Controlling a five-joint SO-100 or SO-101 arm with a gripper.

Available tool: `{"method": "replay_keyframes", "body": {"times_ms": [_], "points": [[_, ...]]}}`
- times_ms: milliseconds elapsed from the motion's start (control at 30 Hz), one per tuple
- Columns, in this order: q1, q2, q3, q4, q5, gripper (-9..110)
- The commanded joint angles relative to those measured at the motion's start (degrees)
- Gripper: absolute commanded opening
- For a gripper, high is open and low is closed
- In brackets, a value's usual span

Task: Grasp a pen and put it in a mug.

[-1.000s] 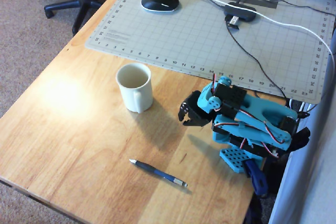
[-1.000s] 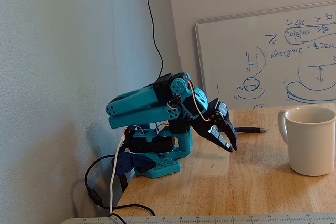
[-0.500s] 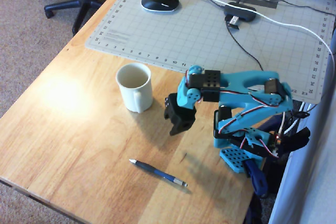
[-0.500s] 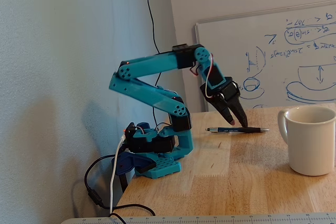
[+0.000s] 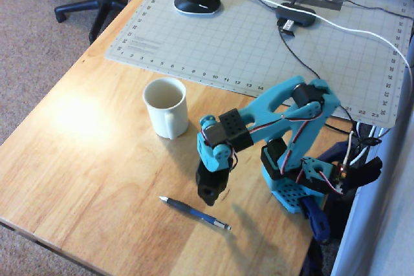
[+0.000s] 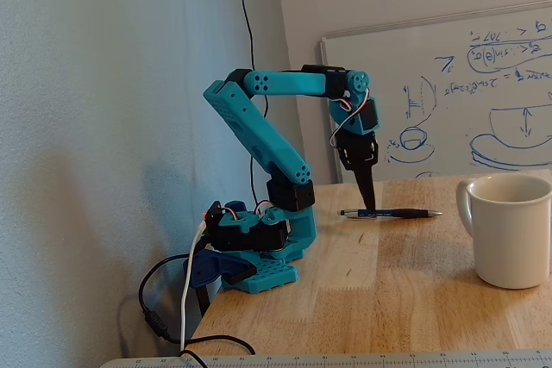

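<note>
We see the pen (image 5: 195, 212) lying flat on the wooden counter (image 5: 97, 179), slim and dark blue, with a silver tip toward the left of the overhead view and a silver end toward the right. In the fixed view the pen (image 6: 392, 213) shows as a thin dark bar with a pale tip on its right.

The end effector (image 5: 208, 195) points straight down, just above the pen's middle, and in the fixed view its part-open fingers (image 6: 367, 200) line up, one hiding the other, as 1 dark spike that holds nothing.

The mug (image 5: 166, 107) stands upright, well apart from the pen, cream-white, its handle facing the pen. A black mouse (image 5: 196, 0) sits on the cutting mat (image 5: 259, 37).
</note>
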Motion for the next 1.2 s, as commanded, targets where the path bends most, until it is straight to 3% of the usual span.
{"method": "replay_keyframes", "body": {"times_ms": [0,233,867,1167], "points": [[-2.7,-3.6,-6.6,-0.6,8.8,30],[-3.2,-12.8,-13.7,-1.8,10.6,30],[-2.3,-23.3,-5.7,-28.8,10.3,29],[1.2,-23.1,-5.1,-29.4,10.1,11]]}}
